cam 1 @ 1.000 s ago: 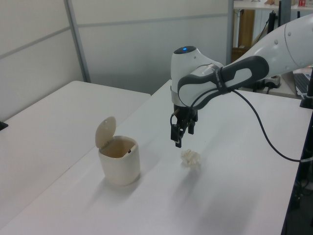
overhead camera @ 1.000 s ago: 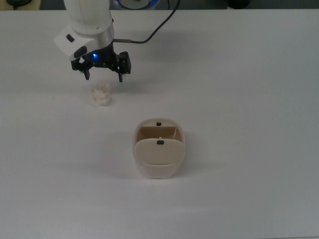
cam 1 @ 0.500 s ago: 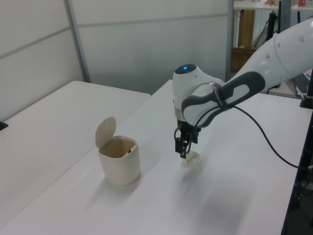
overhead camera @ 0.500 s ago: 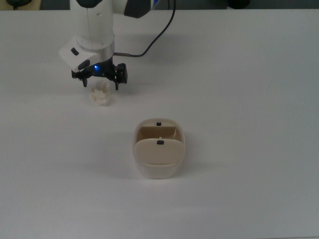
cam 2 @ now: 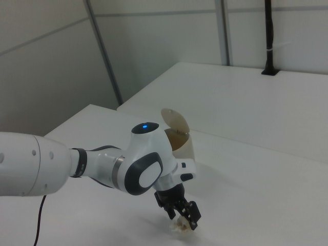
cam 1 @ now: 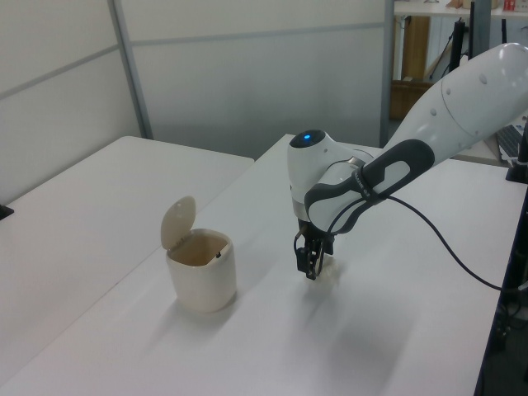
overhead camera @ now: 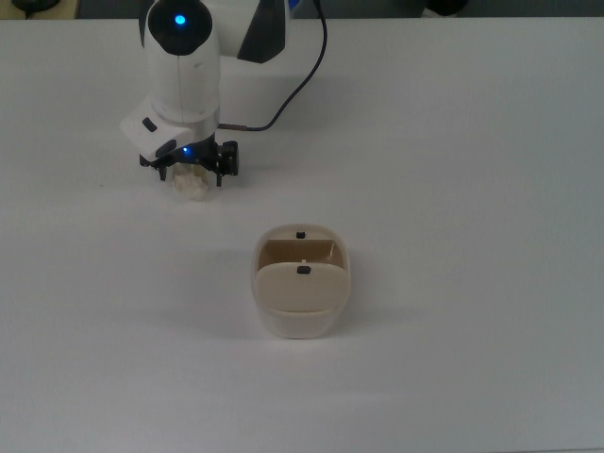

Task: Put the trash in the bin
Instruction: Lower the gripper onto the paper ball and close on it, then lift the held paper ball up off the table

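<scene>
Room around the work is generous: white table (overhead camera: 453, 142) is bare on all sides of the two items, w/ wide open surface towards the top view's right and bottom. Table edge shows only at the top view's top. In the left view a second white table (cam 1: 74, 206) sits alongside, a thin seam between them, and grey wall panels (cam 1: 247, 74) stand behind.

Gripper (overhead camera: 192, 174) is down at table level over the trash (overhead camera: 192, 183), fingers (overhead camera: 222, 166) spread wide, one on each side of the wad, not closed on it. Trash lies on the table in the top view's upper left, partly hidden under the gripper; in the right view it shows as a white lump (cam 2: 181, 226) just below the fingertips.

Bin (overhead camera: 301, 283) stands near the middle of the top view, well apart from the trash, down and to the top view's right. Lid (cam 1: 177, 222) is swung up, opening exposed. Nothing lies between trash and bin.

Black cable (overhead camera: 302, 66) runs from the wrist off the top view's top edge.
</scene>
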`<move>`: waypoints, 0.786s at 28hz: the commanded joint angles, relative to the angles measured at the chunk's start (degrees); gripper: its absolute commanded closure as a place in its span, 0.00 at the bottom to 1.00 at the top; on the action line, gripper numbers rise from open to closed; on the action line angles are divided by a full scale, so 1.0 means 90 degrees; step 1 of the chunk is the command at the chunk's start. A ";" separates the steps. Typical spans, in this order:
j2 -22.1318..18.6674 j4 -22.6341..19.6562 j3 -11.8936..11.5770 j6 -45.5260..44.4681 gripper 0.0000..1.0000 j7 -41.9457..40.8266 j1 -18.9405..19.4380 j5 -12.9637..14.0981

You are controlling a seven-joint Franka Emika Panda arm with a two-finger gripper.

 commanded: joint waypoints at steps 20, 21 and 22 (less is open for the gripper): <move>-0.0388 0.0824 -0.0035 -0.1084 1.00 0.0226 -0.0023 -0.0052; -0.0388 0.0961 -0.0035 -0.1250 1.00 0.0236 -0.0023 -0.0023; -0.0388 0.1127 -0.0026 -0.1445 1.00 0.0226 -0.0023 0.0045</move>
